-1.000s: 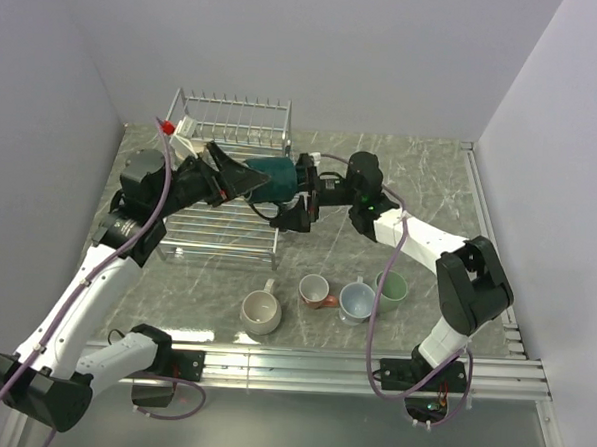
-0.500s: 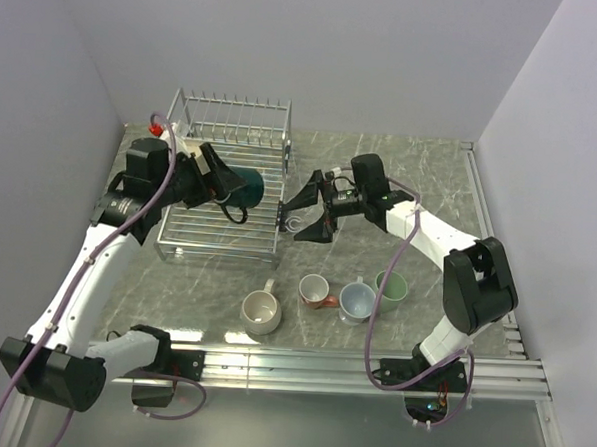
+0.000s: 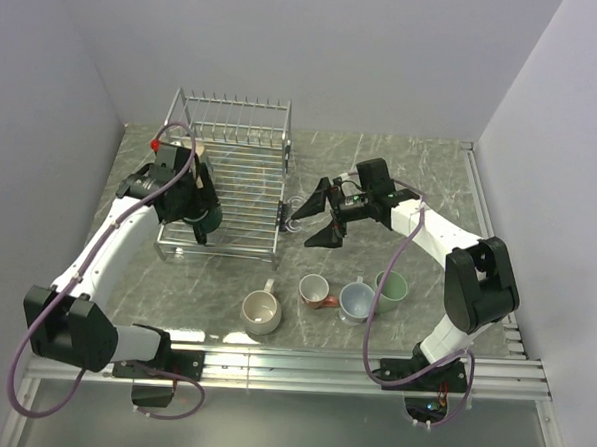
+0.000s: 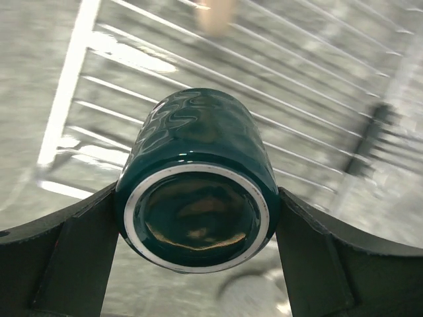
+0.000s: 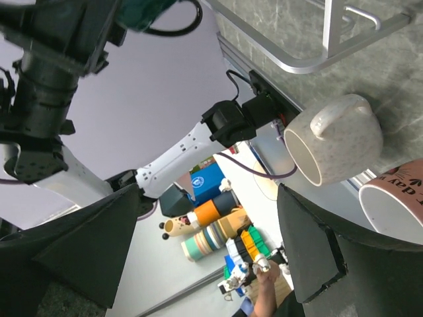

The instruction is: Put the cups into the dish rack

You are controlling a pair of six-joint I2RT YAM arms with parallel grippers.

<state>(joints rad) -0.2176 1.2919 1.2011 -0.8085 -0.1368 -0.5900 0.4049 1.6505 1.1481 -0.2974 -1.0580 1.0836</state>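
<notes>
My left gripper (image 3: 197,216) is shut on the dark green mug (image 4: 197,178). It holds the mug by its sides, just above the wires at the left front of the silver dish rack (image 3: 239,246). In the top view the gripper hides most of the mug. My right gripper (image 3: 317,214) is open and empty, just right of the rack's right side. The cream mug (image 3: 261,312), red-brown mug (image 3: 315,289), light blue-grey mug (image 3: 356,302) and pale green mug (image 3: 391,286) stand in a row on the table in front. A blurred tan shape (image 4: 215,13) lies farther back in the rack.
The right wrist view shows the cream mug (image 5: 337,139), the red-brown mug's white inside (image 5: 396,205) and the rack's front corner (image 5: 344,26). Grey walls enclose the table on three sides. A metal rail (image 3: 371,363) runs along the near edge.
The left gripper has carried the dark green mug from the rack's right side to its left front and lowered it. The right gripper has stayed open and drawn back to the right.
</notes>
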